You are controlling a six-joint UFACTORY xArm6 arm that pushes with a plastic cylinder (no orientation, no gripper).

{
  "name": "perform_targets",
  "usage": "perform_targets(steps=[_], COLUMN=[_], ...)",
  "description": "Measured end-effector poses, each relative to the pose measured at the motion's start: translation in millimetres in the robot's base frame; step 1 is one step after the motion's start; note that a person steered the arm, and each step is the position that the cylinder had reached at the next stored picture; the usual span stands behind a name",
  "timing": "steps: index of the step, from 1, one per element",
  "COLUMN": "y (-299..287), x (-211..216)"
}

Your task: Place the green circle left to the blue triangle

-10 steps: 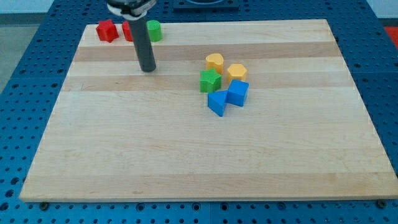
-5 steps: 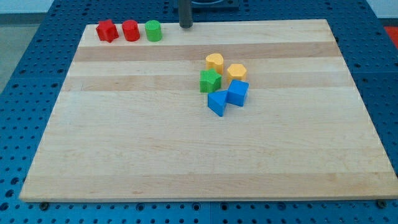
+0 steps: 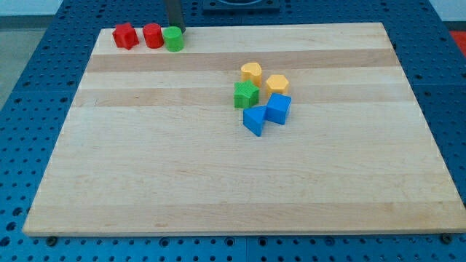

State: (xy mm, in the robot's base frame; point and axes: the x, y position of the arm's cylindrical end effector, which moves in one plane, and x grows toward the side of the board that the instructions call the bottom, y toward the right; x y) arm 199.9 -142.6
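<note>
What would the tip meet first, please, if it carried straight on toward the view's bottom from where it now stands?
Probably the green circle: my tip stands just above it at the board's top edge, seemingly touching.

Pale wood worktop [image 3: 218, 182], striped lengthwise in lighter and darker bands. Deep blue perforated surround [image 3: 29, 87], dotted all over with small holes. Far left corner: red star-like block [image 3: 125, 36], red cylinder [image 3: 153, 36], bright green circle [image 3: 174, 39]. Dark grey rod just behind the green one, tip [image 3: 177, 30]. Mid-worktop cluster: two yellow-orange blocks [image 3: 252, 72] [image 3: 277, 84], ribbed green star [image 3: 246, 94], blue triangle [image 3: 254, 120], blue cube [image 3: 278, 109].
</note>
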Motion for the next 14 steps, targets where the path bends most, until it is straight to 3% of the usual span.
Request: perform_targets(steps=[4, 10, 14], y=[-10, 4, 43], x=[44, 166, 168])
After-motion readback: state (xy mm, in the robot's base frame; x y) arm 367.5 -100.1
